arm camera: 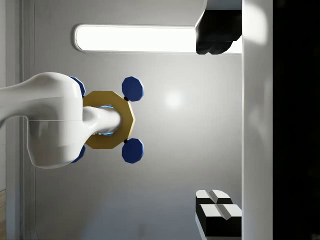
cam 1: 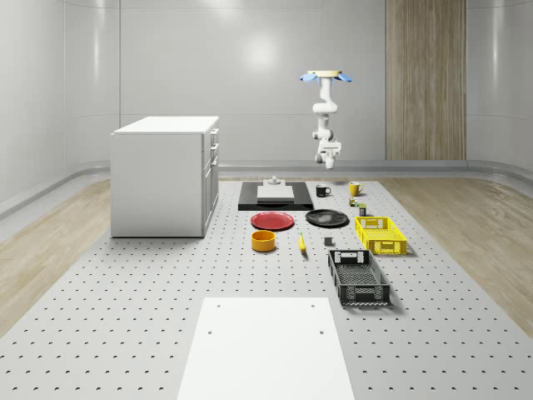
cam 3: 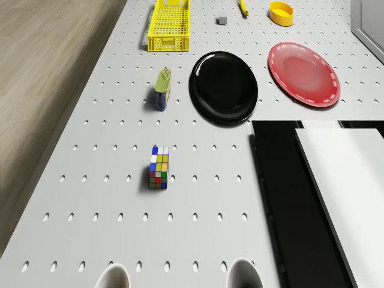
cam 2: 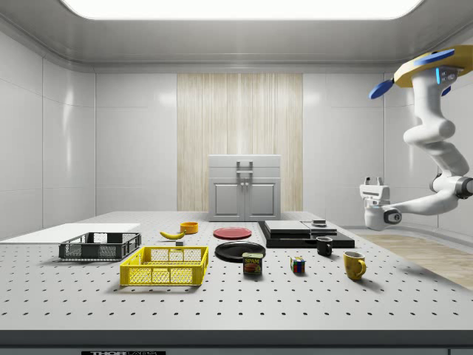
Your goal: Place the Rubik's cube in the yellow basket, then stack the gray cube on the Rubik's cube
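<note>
While the drone (cam 1: pixel 326 77) hovers high past the counter's (cam 1: pixel 166 292) far end, the hand (cam 2: pixel 372 182) points upward, fingers parted and holding nothing. Well below it sits the Rubik's cube (cam 3: pixel 159 168), and farther off, the yellow basket (cam 1: pixel 380 234).

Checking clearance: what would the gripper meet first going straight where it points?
The gripper points upward, below the drone hovering over the far end of the table. Its line seems to pass beside the drone and reach the ceiling first; depth is unclear.
</note>
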